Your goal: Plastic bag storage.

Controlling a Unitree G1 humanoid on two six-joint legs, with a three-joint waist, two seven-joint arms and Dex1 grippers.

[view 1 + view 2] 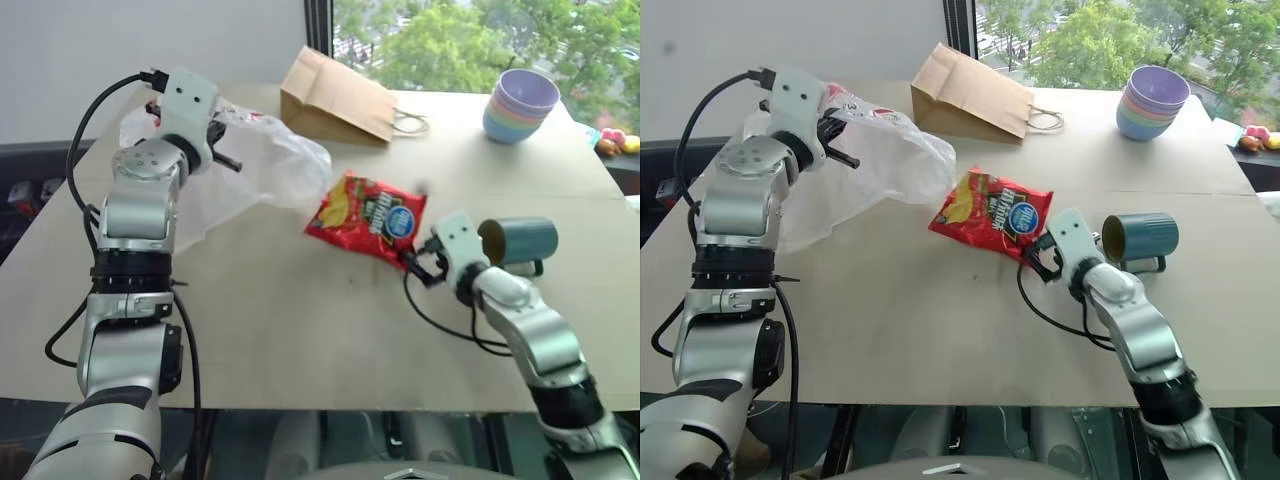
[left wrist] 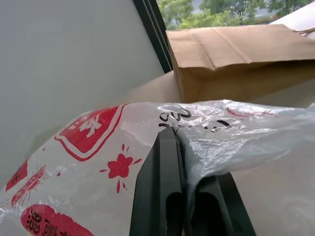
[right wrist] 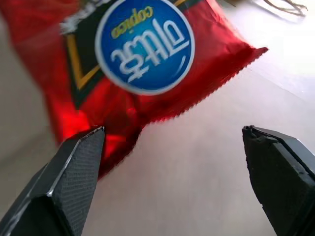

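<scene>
The plastic bag (image 1: 262, 172) is a crinkly translucent white film with red print, at the table's far left. One part of it is lifted off the table, and my left gripper (image 1: 226, 157) is shut on a fold of that film. In the left wrist view the two black fingers (image 2: 165, 187) pinch the film together. My right gripper (image 1: 419, 262) hovers low at the near corner of a small red snack packet (image 1: 368, 215). In the right wrist view the right gripper (image 3: 173, 130) stands wide open, with the packet's edge (image 3: 147, 93) just beyond its tips and nothing held.
A teal mug (image 1: 520, 240) lies on its side just right of my right wrist. A brown paper bag with handles (image 1: 335, 97) lies at the back centre. Stacked pastel bowls (image 1: 522, 105) stand at the back right. The table (image 1: 300, 330) is pale wood.
</scene>
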